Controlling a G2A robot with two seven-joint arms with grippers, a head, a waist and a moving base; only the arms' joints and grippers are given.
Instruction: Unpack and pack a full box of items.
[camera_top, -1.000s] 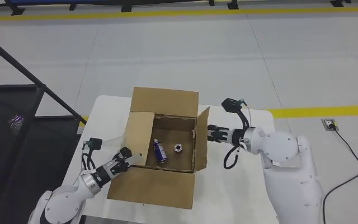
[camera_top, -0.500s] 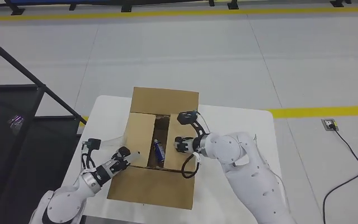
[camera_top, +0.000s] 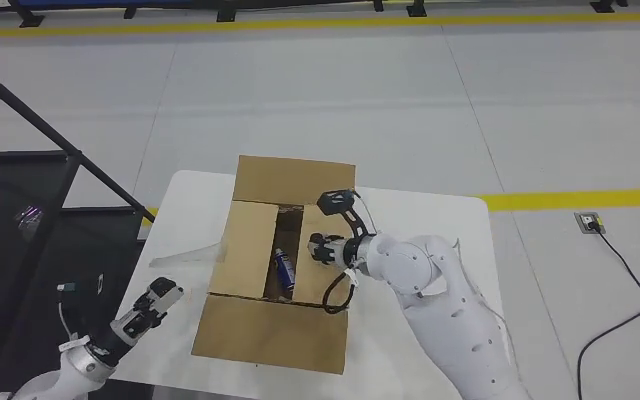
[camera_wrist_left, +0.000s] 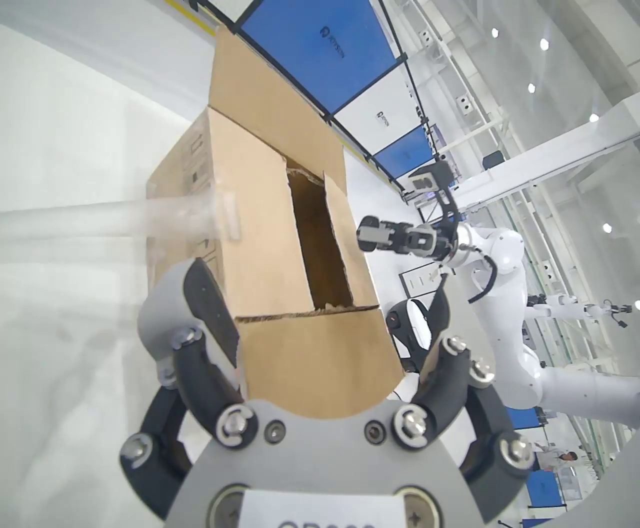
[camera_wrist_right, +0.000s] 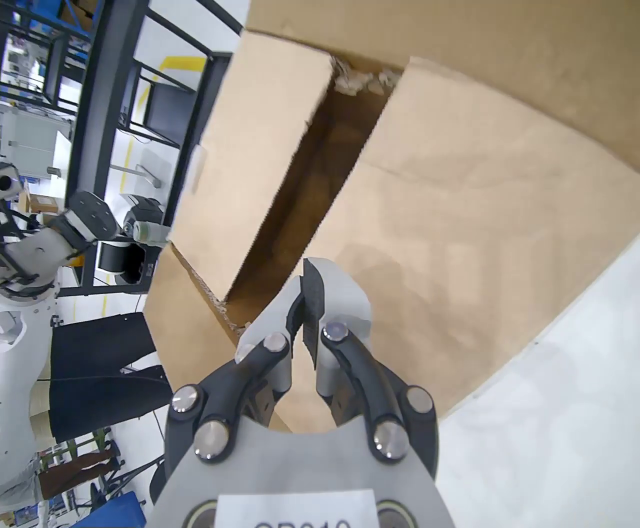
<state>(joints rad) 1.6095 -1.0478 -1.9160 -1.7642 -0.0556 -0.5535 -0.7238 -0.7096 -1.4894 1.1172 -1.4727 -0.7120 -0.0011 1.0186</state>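
Jaws first: we see the left gripper (camera_wrist_left: 320, 300) with its fingers spread wide and nothing between them. The right gripper (camera_wrist_right: 307, 300) has its pads drawn almost together, a thin slit left between them, and it grips nothing.

From above, we find the left gripper (camera_top: 160, 300) over the white table (camera_top: 430, 220), off the near left corner of the cardboard box (camera_top: 300, 345) and apart from it. The right gripper (camera_top: 318, 248) sits above the box's right flap (camera_wrist_right: 450, 225), close to that flap's inner edge. We cannot tell whether it touches the cardboard.

We see the box standing in the middle of the table. Its left flap (camera_top: 245, 250) and its right flap are folded inward over the opening, with a narrow dark gap between them. Its far flap (camera_top: 295, 180) stands up on the side away from the robot, and its near flap (camera_top: 250, 330) is turned outward toward the robot.

Through the gap we make out a blue can (camera_top: 285, 268) lying inside the box. We also note a translucent strip (camera_top: 185, 258) jutting from the box's left side out over the table. In the left wrist view the same strip (camera_wrist_left: 125, 220) runs out from the box's side wall.
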